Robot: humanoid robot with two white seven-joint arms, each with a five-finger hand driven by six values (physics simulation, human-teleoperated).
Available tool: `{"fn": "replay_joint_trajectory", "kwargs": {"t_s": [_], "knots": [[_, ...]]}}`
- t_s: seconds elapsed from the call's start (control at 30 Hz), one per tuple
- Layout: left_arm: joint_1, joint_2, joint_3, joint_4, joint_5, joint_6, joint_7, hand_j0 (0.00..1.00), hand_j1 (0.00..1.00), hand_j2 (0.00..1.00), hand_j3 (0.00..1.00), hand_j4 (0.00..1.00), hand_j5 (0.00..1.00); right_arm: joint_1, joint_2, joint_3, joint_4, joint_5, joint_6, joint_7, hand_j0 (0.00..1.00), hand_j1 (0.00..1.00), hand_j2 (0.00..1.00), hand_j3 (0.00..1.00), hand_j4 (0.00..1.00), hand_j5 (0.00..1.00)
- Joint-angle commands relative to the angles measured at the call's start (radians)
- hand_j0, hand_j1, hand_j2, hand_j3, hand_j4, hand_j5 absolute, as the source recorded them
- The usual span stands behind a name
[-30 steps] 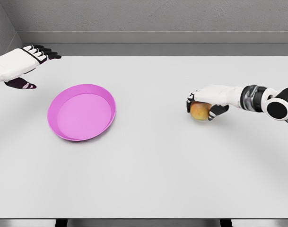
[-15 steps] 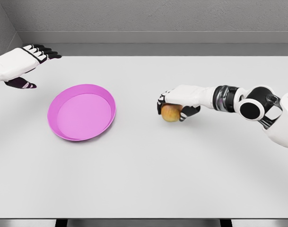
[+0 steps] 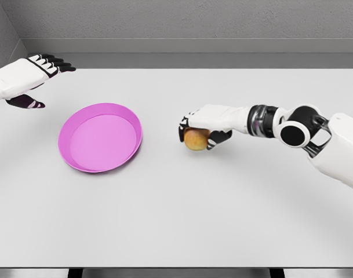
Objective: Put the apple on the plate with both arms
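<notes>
- Head view looks down on a big white table (image 3: pixel 176 220).
- The right hand (image 3: pixel 204 121) reaches in from the right side, with its long white arm stretched over the table.
- Its fingers (image 3: pixel 182 126) are curled down over the top of the apple (image 3: pixel 195 139), and the thumb presses the apple's right side. The hand has a tight hold on it.
- The apple is yellow with some red. It sits under the palm, close to the table top. I cannot tell if it touches the table.
- The apple is near the middle of the table, to the right of the plate (image 3: pixel 100 137), with a gap of bare table between them.
- The plate is pink and round with a low rim. It lies flat on the left part of the table, and nothing is in it.
- The left hand (image 3: pixel 26 78) is up at the far left, behind the plate and well apart from it.
- Its dark fingers are spread out and straight, and the thumb hangs below. It holds nothing.
</notes>
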Motion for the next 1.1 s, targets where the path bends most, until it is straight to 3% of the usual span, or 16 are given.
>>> {"fn": "replay_joint_trajectory", "kwargs": {"t_s": [0.0, 0.03, 0.3, 0.4, 0.53, 0.67, 0.77, 0.9, 0.97, 1.07], "knots": [[0.0, 0.003, 0.001, 0.0, 0.006, 0.0, 0.001, 1.0, 1.0, 1.0, 1.0, 1.0, 1.0, 0.0, 0.005, 0.001, 0.002, -0.003, 0.001, 0.0, 0.63, 0.63, 0.63, 0.63, 0.63, 0.63], [0.0, 0.001, 0.001, 0.004, 0.006, 0.0, 0.001, 1.0, 1.0, 1.0, 1.0, 1.0, 1.0, 0.0, 0.005, -0.002, 0.004, -0.003, 0.002, 0.0, 1.0, 1.0, 1.0, 1.0, 1.0, 1.0], [0.0, 0.003, 0.001, 0.0, 0.006, 0.0, 0.001, 1.0, 1.0, 1.0, 1.0, 1.0, 1.0, -0.002, -0.015, -0.011, 0.004, 0.0, 0.001, 0.0, 1.0, 1.0, 1.0, 1.0, 1.0, 1.0], [0.002, 0.003, 0.001, -0.004, 0.009, 0.0, 0.001, 1.0, 1.0, 1.0, 1.0, 1.0, 1.0, 0.021, -0.12, -0.172, -0.002, 0.0, -0.011, 0.001, 1.0, 1.0, 1.0, 1.0, 1.0, 1.0], [0.002, 0.003, 0.001, -0.003, 0.008, 0.0, 0.001, 1.0, 1.0, 1.0, 1.0, 1.0, 1.0, 0.081, -0.196, -0.378, 0.007, 0.0, -0.011, 0.001, 1.0, 1.0, 1.0, 1.0, 1.0, 1.0], [0.002, -0.002, 0.0, -0.009, -0.001, 0.0, 0.001, 1.0, 1.0, 1.0, 1.0, 1.0, 1.0, 0.1, -0.25, -0.482, 0.021, -0.003, -0.013, 0.001, 1.0, 1.0, 1.0, 1.0, 1.0, 1.0], [0.008, -0.007, 0.0, -0.133, -0.027, 0.0, -0.002, 1.0, 1.0, 1.0, 1.0, 1.0, 1.0, 0.098, -0.261, -0.499, 0.057, -0.003, -0.031, 0.001, 1.0, 1.0, 1.0, 1.0, 1.0, 1.0], [-0.002, -0.043, -0.013, -0.248, -0.038, 0.0, -0.094, 1.0, 1.0, 1.0, 1.0, 1.0, 1.0, 0.097, -0.265, -0.505, 0.1, -0.003, -0.082, 0.001, 1.0, 1.0, 1.0, 1.0, 1.0, 1.0], [-0.005, -0.086, -0.02, -0.292, -0.037, 0.0, -0.186, 1.0, 1.0, 1.0, 1.0, 1.0, 1.0, 0.098, -0.265, -0.513, 0.099, -0.004, -0.082, 0.001, 1.0, 1.0, 1.0, 1.0, 1.0, 1.0], [-0.094, -0.134, -0.151, -0.338, -0.037, 0.0, -0.22, 1.0, 1.0, 1.0, 1.0, 1.0, 1.0, 0.1, -0.281, -0.513, 0.094, -0.006, -0.082, 0.0, 1.0, 1.0, 1.0, 1.0, 1.0, 1.0]]}}
